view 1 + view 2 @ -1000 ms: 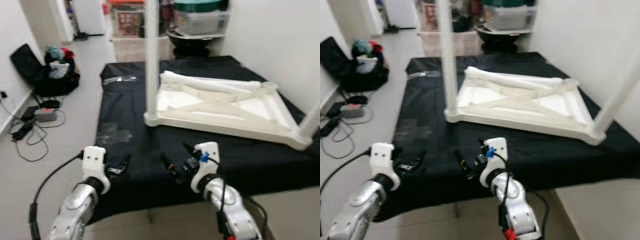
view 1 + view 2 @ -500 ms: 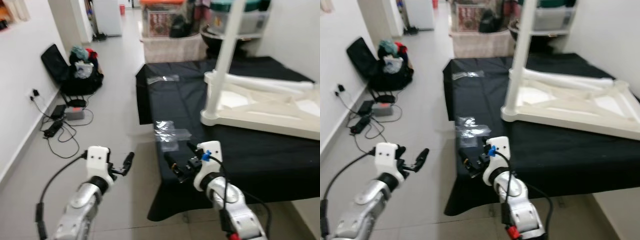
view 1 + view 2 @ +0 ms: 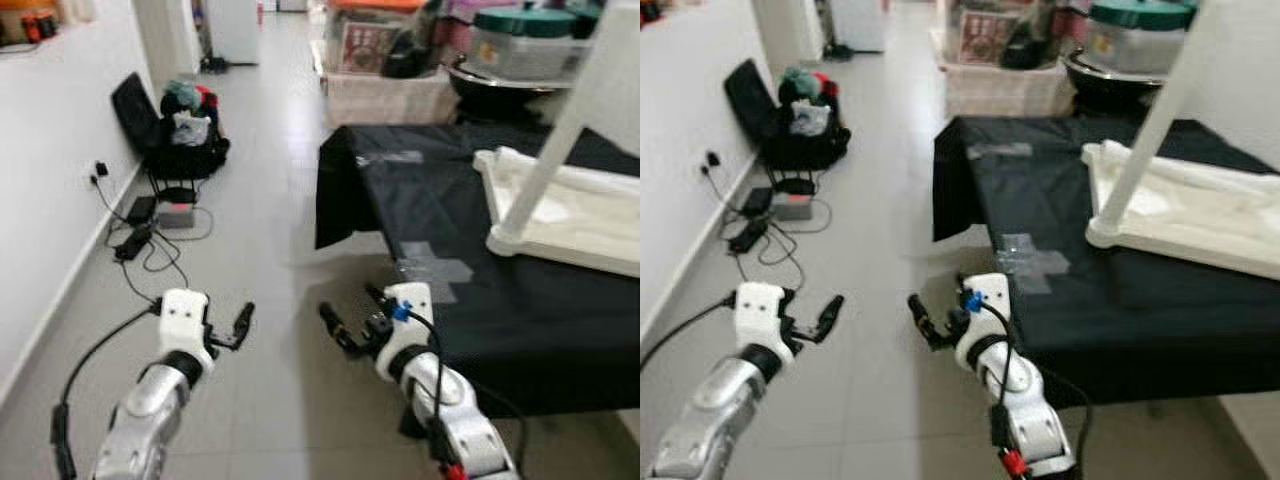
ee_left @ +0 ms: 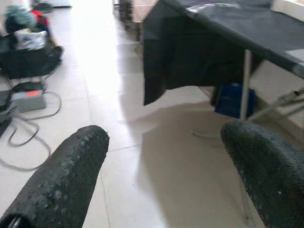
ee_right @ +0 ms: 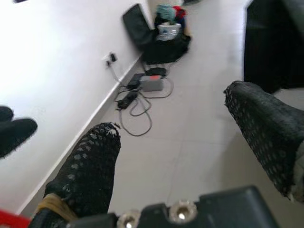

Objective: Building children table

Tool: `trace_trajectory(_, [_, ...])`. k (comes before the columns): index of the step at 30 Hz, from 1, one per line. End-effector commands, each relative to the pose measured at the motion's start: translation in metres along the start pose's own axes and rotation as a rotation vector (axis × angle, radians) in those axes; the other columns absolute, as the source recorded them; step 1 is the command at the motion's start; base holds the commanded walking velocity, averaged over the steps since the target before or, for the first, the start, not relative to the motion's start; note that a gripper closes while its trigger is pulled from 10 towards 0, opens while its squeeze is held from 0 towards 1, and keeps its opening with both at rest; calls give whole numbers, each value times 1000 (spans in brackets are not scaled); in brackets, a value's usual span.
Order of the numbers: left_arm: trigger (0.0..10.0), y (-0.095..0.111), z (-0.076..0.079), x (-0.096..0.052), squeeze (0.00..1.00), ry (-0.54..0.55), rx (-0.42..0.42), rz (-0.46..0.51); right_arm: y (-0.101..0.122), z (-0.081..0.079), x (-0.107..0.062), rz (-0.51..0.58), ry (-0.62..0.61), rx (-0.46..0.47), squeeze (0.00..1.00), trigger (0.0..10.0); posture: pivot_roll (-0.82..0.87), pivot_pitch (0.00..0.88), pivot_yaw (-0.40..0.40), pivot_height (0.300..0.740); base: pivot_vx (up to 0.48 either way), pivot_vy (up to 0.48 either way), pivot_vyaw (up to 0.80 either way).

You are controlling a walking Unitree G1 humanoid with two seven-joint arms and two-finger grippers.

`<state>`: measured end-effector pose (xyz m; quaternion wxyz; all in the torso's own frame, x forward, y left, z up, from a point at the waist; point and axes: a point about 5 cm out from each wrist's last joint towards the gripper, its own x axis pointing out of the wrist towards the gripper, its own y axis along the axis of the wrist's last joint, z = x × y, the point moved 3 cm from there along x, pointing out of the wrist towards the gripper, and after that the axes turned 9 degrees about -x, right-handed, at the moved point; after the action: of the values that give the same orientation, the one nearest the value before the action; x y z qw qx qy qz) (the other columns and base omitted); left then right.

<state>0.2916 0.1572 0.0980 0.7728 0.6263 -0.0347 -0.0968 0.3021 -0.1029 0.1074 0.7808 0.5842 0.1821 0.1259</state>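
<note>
Camera swung left; upturned table, leg upward.

Matt black cloth, glossy white plastic table, smooth tiled floor.

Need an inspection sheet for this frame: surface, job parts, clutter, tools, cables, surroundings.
Surface: worktable under black cloth, on the robot's right.
Job's things: white children's table lying upside down on the cloth, one leg standing up.
Clutter: strips of clear tape on the cloth.
Grippers: left tool open, empty, over the floor; right tool open, empty, beside the cloth's edge.
Cables: loose cords and a power brick by the left wall.
Surroundings: black bags with clothes, storage bins behind the worktable.
</note>
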Motion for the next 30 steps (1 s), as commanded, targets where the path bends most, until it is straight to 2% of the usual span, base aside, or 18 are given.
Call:
trace_trajectory(1, [10000,-1,7,1,0,-18,7,0,-10,7,-4,-45,-23,6,0,10000,-82,0,-26,740,0,0,-800])
trace_trajectory(8, [10000,0,7,1,0,-8,3,8,-12,9,-4,-60,-40,20,0,10000,-82,0,-27,740,0,0,-800])
trace_trajectory(17, [10000,1,8,1,0,-15,39,7,-15,17,-3,-79,-105,68,0,10000,-79,0,-27,740,0,0,-800])
trace_trajectory(30, [10000,1,7,2,0,-11,57,6,-15,19,-2,-80,-124,95,0,10000,-79,0,-23,740,0,0,-800])
